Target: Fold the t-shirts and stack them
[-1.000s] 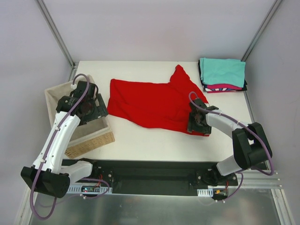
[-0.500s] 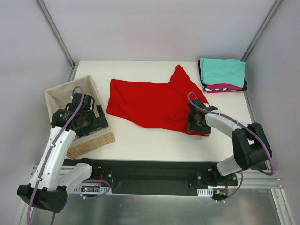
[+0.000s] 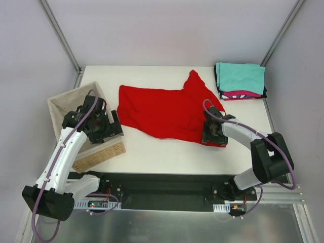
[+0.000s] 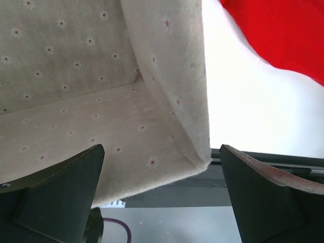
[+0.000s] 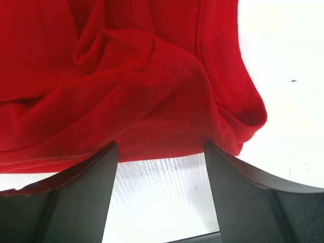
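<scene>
Top view: you have four t-shirts on the table [image 3: 167, 154]. One red t-shirt [image 3: 162, 114] lies spread and rumpled across the middle. The other three are folded in a stack [image 3: 240, 78] at the 1 o'clock corner, teal on top, with magenta-pink and black edges showing beneath. One wicker basket [image 3: 59, 104] sits at 9 o'clock, well apart from the stack. You have two arms. Your left gripper [image 3: 98, 126] hangs over the basket's 3 o'clock rim, just beside the red t-shirt's 8 o'clock corner. Your right gripper [image 3: 212, 132] is down at the shirt's 4 o'clock corner.

Left wrist view: the left fingers [image 4: 55, 195] stand spread to their widest with nothing between them. Below them lie the basket's flowered lining and one of its corners. Red cloth shows at 1 o'clock, apart from the basket.

Right wrist view: the right fingers [image 5: 253, 192] are set well apart over bare table. The shirt's hem lies across their tips — nothing is pinched.

Compared with half a second ago, your left gripper has shifted toward 2 o'clock, from over the basket's middle to the rim nearer the shirt. The right gripper, red t-shirt and stack lie as they did.
</scene>
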Motion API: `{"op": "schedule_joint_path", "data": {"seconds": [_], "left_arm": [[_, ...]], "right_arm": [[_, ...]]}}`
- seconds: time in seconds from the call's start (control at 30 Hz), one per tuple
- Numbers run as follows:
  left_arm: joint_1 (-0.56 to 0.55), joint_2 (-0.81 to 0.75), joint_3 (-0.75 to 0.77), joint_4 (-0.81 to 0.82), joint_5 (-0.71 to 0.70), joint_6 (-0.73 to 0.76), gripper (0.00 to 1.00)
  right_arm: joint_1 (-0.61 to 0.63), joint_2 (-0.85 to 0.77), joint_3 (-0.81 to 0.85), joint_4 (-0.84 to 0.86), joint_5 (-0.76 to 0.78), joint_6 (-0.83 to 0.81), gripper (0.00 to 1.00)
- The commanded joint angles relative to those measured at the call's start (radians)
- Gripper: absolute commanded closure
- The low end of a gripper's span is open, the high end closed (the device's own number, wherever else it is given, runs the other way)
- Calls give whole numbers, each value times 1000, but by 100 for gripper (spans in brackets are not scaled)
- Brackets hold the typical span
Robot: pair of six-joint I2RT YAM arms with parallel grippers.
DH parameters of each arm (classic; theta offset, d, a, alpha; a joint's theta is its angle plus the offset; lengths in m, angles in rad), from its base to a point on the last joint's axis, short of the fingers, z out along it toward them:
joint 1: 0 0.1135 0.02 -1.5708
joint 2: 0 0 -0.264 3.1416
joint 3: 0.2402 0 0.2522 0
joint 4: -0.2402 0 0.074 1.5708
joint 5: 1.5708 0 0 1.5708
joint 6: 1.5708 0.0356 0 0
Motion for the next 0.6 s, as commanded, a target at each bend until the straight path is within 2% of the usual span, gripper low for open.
{"op": "schedule_joint_path", "data": {"seconds": [0.0,0.2,0.37,0.43,0.47,0.5,0.57], "left_arm": [[-4,49,40,59,40,16,1],[-16,126,-14,124,33,6,1],[-18,132,-43,136,-15,1,1],[-18,124,-49,136,-24,7,7],[-18,124,-55,135,-32,10,15],[-18,120,-58,136,-38,12,39],[-16,116,-68,124,-51,18,80]], "right_arm": [[9,-18,-5,-6,13,-6,27],[9,-20,-7,-6,15,-6,27],[9,-21,-8,-4,16,-6,27],[9,-18,-7,-4,16,-6,27],[10,-17,-5,-4,16,-6,27],[10,-15,-5,-4,16,-7,27],[9,-15,-5,-4,16,-6,27]]}}
